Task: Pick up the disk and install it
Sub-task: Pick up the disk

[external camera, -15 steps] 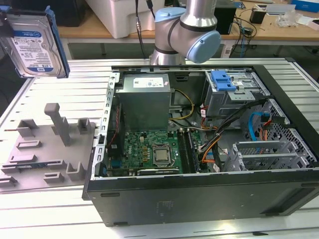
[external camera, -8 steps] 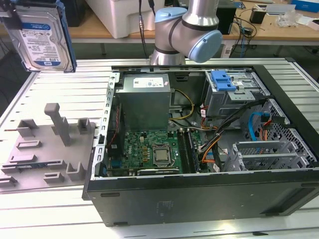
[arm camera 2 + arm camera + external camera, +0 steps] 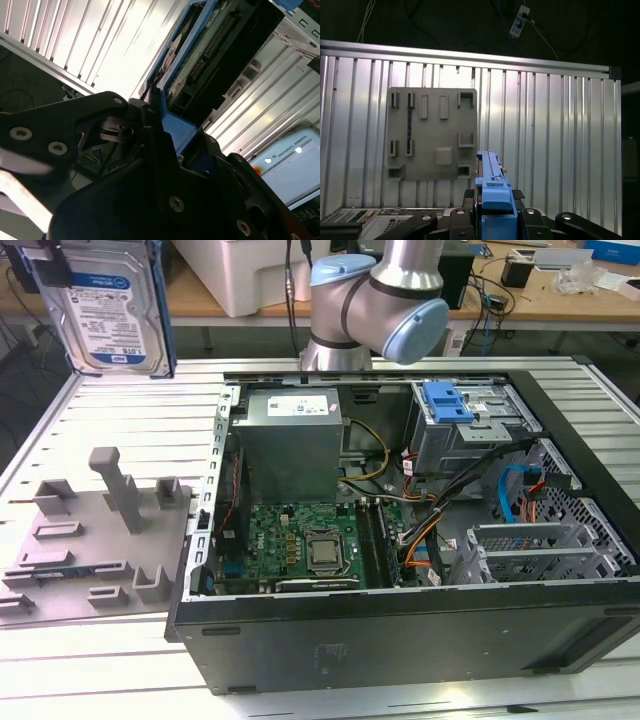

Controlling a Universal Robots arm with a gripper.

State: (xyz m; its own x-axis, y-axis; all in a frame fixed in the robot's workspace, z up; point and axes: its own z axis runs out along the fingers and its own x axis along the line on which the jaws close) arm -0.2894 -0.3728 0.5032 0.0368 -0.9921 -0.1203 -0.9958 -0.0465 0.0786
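I hold the disk up high in my claw.
My claw [image 3: 492,212] is squeezed shut on the blue frame of the disk [image 3: 110,310], so the disk sits right between my fingers, well above the bench [image 3: 130,410]. I think a firm, even squeeze and a straight disk matter most now, with room left to the case [image 3: 400,640] wall. The exterior view shows the label side and the open case far from my claw. The second wrist view shows the disk's plug side. The first wrist view shows the grey holder [image 3: 432,135] out past my claw.
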